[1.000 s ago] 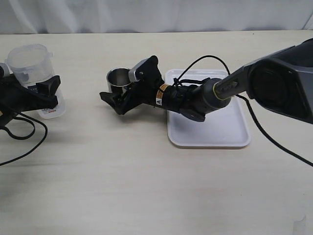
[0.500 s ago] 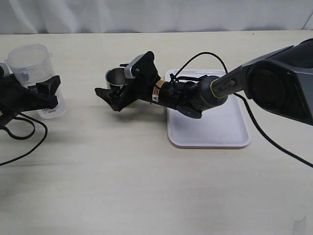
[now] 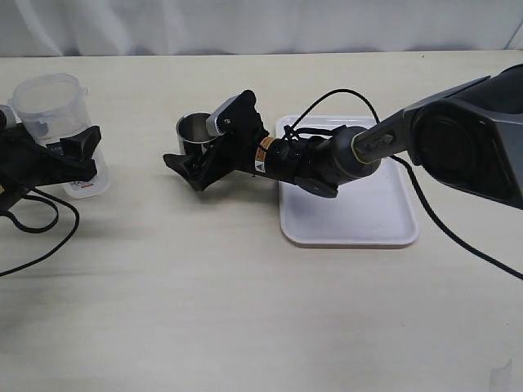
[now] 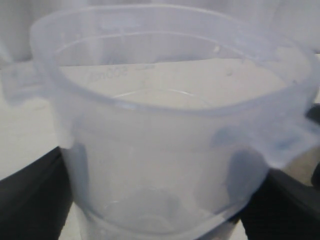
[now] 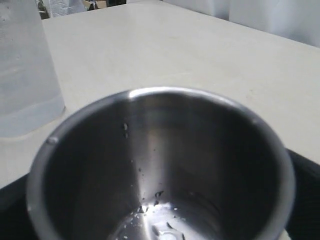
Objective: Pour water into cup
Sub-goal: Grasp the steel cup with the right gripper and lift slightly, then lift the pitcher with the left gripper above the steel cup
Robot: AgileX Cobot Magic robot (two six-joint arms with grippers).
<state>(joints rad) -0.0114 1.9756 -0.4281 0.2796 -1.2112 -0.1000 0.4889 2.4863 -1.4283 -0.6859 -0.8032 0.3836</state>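
Pale counter (image 3: 245, 310), white curtain along far edge. Steel cup (image 3: 194, 131): upright, left of centre toward far edge, just off white tray (image 3: 359, 229); droplets inside, little or no water. Between open fingers of right gripper (image 3: 203, 143); edged slightly toward left edge over last second. Clear jug (image 3: 53, 110): upright near far-left corner, well apart from cup, gripped by left gripper (image 3: 57, 159), unmoved. Judged: right gripper about to close on cup; jug lift and tilt not yet begun.
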